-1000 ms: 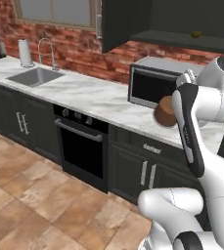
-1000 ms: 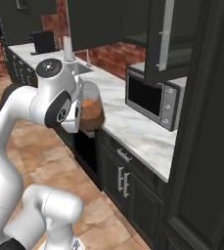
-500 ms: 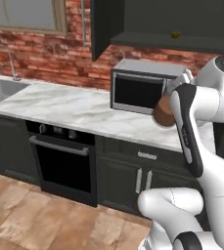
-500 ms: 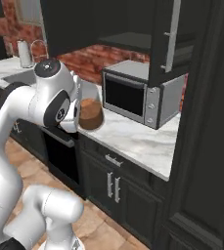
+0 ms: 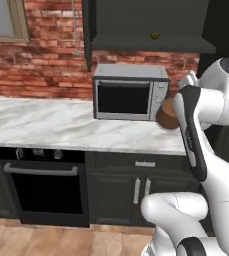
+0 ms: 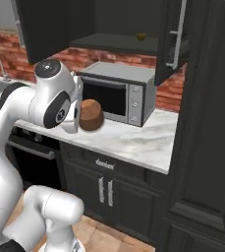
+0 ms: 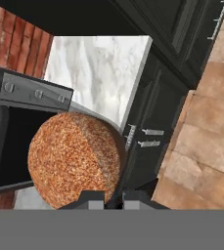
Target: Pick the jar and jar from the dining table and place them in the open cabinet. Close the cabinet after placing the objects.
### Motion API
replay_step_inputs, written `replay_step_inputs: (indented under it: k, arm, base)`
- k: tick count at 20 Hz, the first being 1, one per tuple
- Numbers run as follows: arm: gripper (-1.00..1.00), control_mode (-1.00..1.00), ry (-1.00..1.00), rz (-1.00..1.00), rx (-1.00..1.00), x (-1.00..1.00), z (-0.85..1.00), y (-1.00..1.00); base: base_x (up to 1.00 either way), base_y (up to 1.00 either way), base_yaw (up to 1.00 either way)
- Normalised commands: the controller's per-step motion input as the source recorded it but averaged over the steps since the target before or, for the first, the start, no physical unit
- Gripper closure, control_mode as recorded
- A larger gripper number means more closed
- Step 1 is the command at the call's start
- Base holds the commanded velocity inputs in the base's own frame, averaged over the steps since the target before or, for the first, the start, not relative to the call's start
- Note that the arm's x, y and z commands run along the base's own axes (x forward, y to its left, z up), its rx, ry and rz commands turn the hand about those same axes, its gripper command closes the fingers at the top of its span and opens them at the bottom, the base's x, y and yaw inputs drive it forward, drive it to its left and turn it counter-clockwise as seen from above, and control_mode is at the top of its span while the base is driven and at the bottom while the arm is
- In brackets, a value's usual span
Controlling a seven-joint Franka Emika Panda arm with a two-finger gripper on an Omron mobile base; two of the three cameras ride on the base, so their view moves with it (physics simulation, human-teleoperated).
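Clamped shut on the jar of reddish-brown grainy filling, my gripper sits at the bottom centre of the hand view, the jar's round end taking up the lower left of that frame. From the left base view the jar shows right of centre, half hidden behind my white forearm, level with the steel microwave in mid-frame. From the right base view the jar hangs left of centre, held off the marble counter and just in front of the microwave. Above it, along the top of that frame, the black cabinet stands open, one panelled door with its silver bar handle swung out at upper right, another door at upper left. A small yellow fruit rests on the cabinet floor near the top centre; the same fruit shows at upper centre of the left base view. A dark oven fills the lower left there, beneath the counter, with brick wall behind at upper left.
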Motion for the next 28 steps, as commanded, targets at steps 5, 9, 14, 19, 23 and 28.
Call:
replay_step_inputs:
  k: [5, 9, 14, 19, 23, 28]
  arm:
    - [1.00, 1.00, 0.00, 0.00, 0.00, 0.00, 0.00, 0.00]
    - [1.00, 1.00, 0.00, 0.00, 0.00, 0.00, 0.00, 0.00]
    - [1.00, 1.00, 0.00, 0.00, 0.00, 0.00, 0.00, 0.00]
    - [1.00, 1.00, 0.00, 0.00, 0.00, 0.00, 0.00, 0.00]
    - [1.00, 1.00, 0.00, 0.00, 0.00, 0.00, 0.00, 0.00]
    - [1.00, 1.00, 0.00, 0.00, 0.00, 0.00, 0.00, 0.00]
  base:
    - [0.37, 0.72, -0.43]
    - [0.44, 0.54, -0.35]
    - [0.64, -0.12, -0.16]
    - [0.57, -0.11, -0.09]
    - [0.55, 0.00, -0.04]
    - [0.36, -0.03, -0.02]
